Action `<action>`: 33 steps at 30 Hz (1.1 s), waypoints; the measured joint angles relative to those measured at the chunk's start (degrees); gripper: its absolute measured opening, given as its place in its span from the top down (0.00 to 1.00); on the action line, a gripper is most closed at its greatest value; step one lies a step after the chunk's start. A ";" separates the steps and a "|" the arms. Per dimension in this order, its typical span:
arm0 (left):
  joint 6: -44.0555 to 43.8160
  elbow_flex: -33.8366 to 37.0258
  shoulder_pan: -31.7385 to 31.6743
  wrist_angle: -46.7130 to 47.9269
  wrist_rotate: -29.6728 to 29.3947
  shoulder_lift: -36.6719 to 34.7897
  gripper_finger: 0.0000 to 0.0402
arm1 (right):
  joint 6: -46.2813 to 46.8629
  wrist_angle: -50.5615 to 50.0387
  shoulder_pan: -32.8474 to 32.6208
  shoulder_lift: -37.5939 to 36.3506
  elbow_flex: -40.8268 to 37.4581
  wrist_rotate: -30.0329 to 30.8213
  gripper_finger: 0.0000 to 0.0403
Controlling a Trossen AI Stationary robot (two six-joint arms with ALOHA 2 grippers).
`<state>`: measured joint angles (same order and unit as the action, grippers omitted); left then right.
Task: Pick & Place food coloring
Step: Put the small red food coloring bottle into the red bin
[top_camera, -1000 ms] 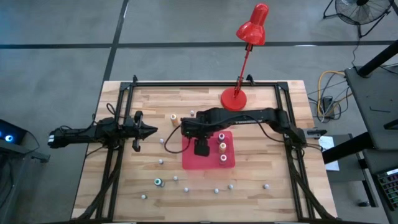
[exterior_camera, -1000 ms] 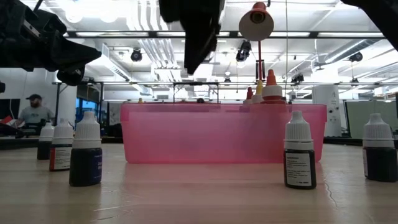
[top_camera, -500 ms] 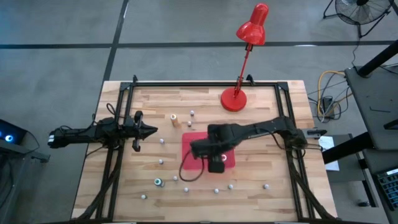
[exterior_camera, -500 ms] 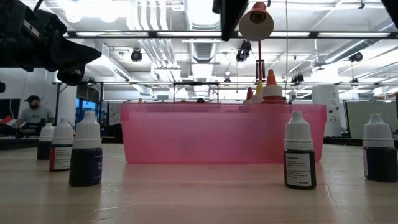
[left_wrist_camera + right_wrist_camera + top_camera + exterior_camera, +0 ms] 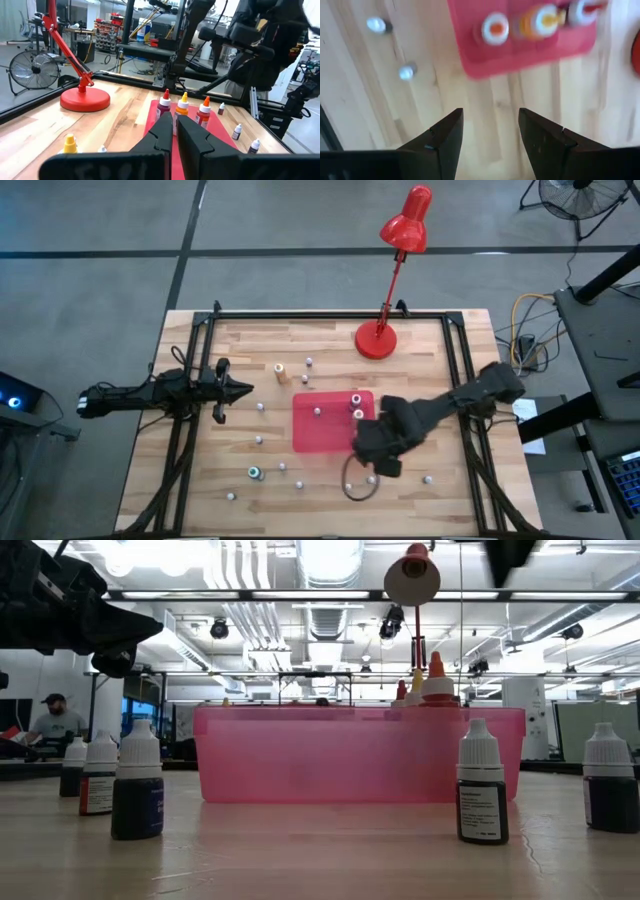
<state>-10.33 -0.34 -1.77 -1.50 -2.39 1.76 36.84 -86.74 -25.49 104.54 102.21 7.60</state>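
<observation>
The food coloring is a set of tiny bottles. Three taller ones (image 5: 495, 28) stand in a row in the red tray (image 5: 305, 435), with a small white-capped one (image 5: 318, 411) beside them. Others stand scattered on the wooden table, such as a teal one (image 5: 255, 472) and a dark one (image 5: 482, 795). My right gripper (image 5: 490, 132) hangs open above bare wood just off the tray's near right corner (image 5: 378, 452), pointing down, with nothing between its fingers. My left gripper (image 5: 240, 389) waits shut and level at the table's left side (image 5: 172, 132).
A red desk lamp's base (image 5: 376, 340) stands at the far edge behind the tray. A black frame (image 5: 330, 313) runs round the table. Loose bottles (image 5: 428, 478) dot the near strip, and two more (image 5: 407, 72) stand close to my right gripper.
My right gripper has swung from above the tray's left part toward the table's near right, rolling about its own axis, with its fingers the same distance apart. A small white-capped bottle now shows in the tray where the gripper had hovered.
</observation>
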 joint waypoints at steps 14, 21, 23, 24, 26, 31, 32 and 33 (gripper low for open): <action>0.00 0.00 0.01 -0.02 0.00 0.00 1.00 | 40.65 2.74 -9.23 -12.28 -20.82 -0.28 0.54; 0.00 0.00 -0.01 -0.02 -0.02 0.00 1.00 | 50.59 9.67 -13.82 -14.14 -27.50 -0.33 0.54; 0.00 0.00 0.00 -0.04 -0.02 0.01 1.00 | 52.40 14.18 -15.68 -14.36 -29.70 -0.33 0.54; 0.00 0.00 -0.01 -0.04 -0.02 0.00 1.00 | 53.10 16.37 -16.68 -14.37 -30.93 -0.33 0.54; 0.00 0.00 0.00 -0.04 -0.02 0.00 1.00 | 55.27 20.39 -18.54 -14.37 -33.62 -1.01 0.54; 0.00 0.00 -0.01 -0.04 -0.02 0.00 1.00 | 61.63 24.54 -22.34 -14.37 -39.04 -5.64 0.54; 0.00 0.00 -0.01 -0.07 -0.02 0.00 1.00 | 62.29 24.60 -22.89 -14.37 -39.55 -6.18 0.54; 0.00 0.00 0.00 -0.06 -0.02 0.01 1.00 | 62.73 24.57 -23.34 -14.37 -39.89 -6.53 0.54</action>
<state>-10.33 -0.34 -1.77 -1.56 -2.42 1.77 99.57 -62.17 -48.83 90.17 62.32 1.06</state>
